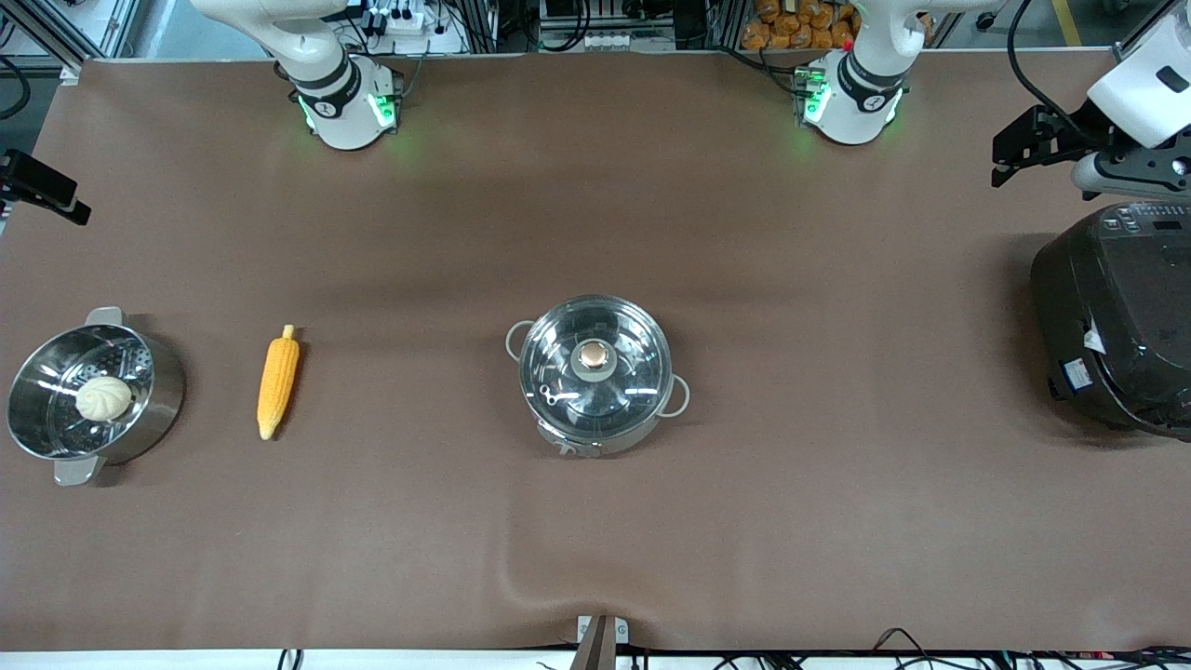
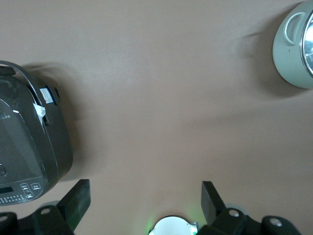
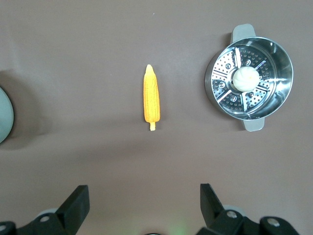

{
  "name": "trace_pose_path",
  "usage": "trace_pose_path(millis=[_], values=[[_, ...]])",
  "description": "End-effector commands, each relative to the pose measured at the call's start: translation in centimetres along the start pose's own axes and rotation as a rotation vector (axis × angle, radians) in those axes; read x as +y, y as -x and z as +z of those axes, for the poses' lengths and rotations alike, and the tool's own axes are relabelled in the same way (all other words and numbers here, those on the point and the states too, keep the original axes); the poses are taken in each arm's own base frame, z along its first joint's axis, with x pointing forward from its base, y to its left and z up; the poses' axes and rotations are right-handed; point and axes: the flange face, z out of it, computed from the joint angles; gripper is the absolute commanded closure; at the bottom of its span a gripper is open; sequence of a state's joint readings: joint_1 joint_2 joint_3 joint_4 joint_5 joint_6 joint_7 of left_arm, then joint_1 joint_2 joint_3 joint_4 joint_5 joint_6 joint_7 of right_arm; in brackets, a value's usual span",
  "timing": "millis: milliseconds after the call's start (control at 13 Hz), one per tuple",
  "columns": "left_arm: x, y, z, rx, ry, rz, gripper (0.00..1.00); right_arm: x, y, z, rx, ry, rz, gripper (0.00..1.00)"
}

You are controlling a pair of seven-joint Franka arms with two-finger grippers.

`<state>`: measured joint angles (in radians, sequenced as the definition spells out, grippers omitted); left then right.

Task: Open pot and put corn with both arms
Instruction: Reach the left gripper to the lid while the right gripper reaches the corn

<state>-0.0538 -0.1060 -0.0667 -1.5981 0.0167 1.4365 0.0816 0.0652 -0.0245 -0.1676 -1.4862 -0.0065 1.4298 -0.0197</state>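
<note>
Pot lidded, corn lying untouched, both arms waiting high.

The pot is sitting mid-table; the corn is lying toward the right arm's end, long axis running toward the bases. The right gripper, fingers spread, is probably hovering nearest it; the left gripper, also spread, is hanging beside the rice cooker.

Pot: pale mint-green, softly glossy; glass lid clear w/ reflections, knob copper-coloured, shiny. Steamer pot: bright steel, perforated insert inside. Bun: pale, matt, soft-looking. Corn: yellow-orange, bumpy kernel texture, matt. Surface: brown matt sheet, slightly wrinkled near front edge. Rice cooker: dark plastic, semi-gloss. Left claw and right claw: black matt fingers, look like plastic.
</note>
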Motion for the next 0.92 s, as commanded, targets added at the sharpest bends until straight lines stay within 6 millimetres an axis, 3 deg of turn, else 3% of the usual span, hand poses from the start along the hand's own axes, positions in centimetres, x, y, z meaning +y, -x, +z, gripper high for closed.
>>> trace_pose_path(millis=[0, 77, 231, 385, 538, 692, 846], values=[[-0.1, 0.0, 0.0, -0.010, -0.001, 0.000, 0.00, 0.1, 0.6, -0.5, 0.025, 0.010, -0.017, 0.00], [-0.6, -1.2, 1.1, -0.032, 0.002, -0.005, 0.00, 0.1, 0.6, -0.5, 0.027, 0.010, -0.017, 0.00], [-0.4, -3.1, -0.3, 0.000, -0.014, -0.001, 0.00, 0.2, 0.6, -0.5, 0.027, 0.008, -0.015, 0.00], [0.6, -5.3, 1.5, -0.040, -0.007, 0.011, 0.00, 0.1, 0.5, -0.4, 0.030, 0.008, -0.019, 0.00], [1.6, -8.8, 3.7, -0.051, 0.011, -0.028, 0.00, -0.5, -0.1, 1.4, 0.033, 0.009, -0.030, 0.00], [6.1, -14.1, 8.3, -0.024, 0.016, -0.082, 0.00, -1.1, -1.2, 4.8, 0.048, 0.009, -0.041, 0.00], [11.7, -17.6, 12.3, 0.055, 0.034, -0.154, 0.00, -2.1, -2.2, 8.7, 0.073, 0.015, -0.061, 0.00]])
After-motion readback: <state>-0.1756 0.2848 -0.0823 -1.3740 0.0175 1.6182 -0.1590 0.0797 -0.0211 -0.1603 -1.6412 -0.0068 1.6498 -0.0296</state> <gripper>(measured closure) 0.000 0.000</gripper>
